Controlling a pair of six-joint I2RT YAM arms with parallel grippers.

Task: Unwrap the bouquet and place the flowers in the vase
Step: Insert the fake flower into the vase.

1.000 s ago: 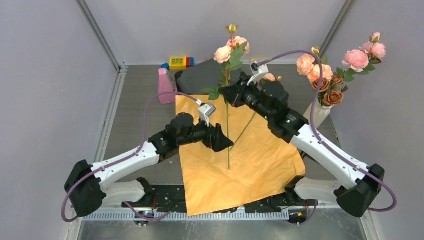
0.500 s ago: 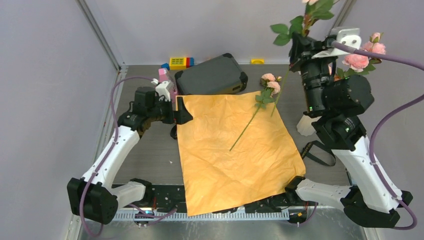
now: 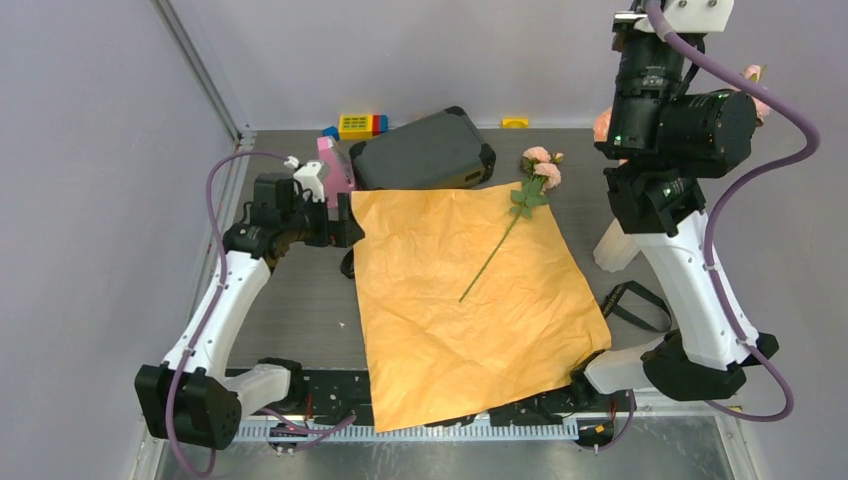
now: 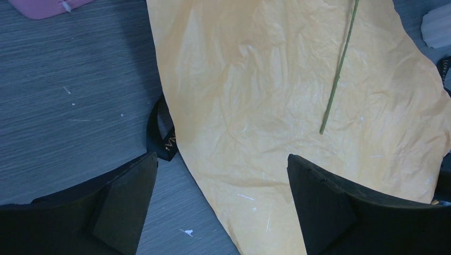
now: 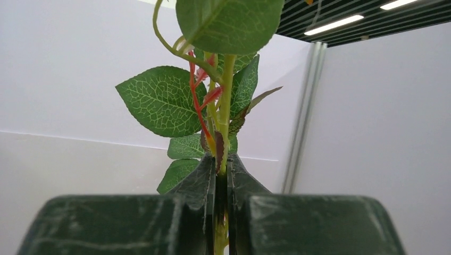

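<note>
The bouquet's orange paper [image 3: 470, 300] lies spread flat on the table. One pink rose [image 3: 540, 168] rests across it, its thin green stem [image 4: 337, 74] showing in the left wrist view. My left gripper [image 4: 222, 156] hangs open over the paper's left edge, holding nothing, beside the black ribbon [image 4: 162, 135]. My right gripper [image 5: 220, 162] is shut on a leafy green flower stem [image 5: 226, 106], raised high at the far right. The white vase [image 3: 612, 248] stands mostly hidden behind the right arm. Pink flowers [image 3: 603, 125] peek out around the arm.
A dark grey case [image 3: 425, 150] sits behind the paper. A pink wedge [image 3: 333, 165] and a yellow toy block [image 3: 358, 124] are at the back left. A black strap [image 3: 630, 300] lies right of the paper.
My right arm has swung from the table's middle up to the far right with a stem in its grip. My left arm has pulled back to the paper's left edge.
</note>
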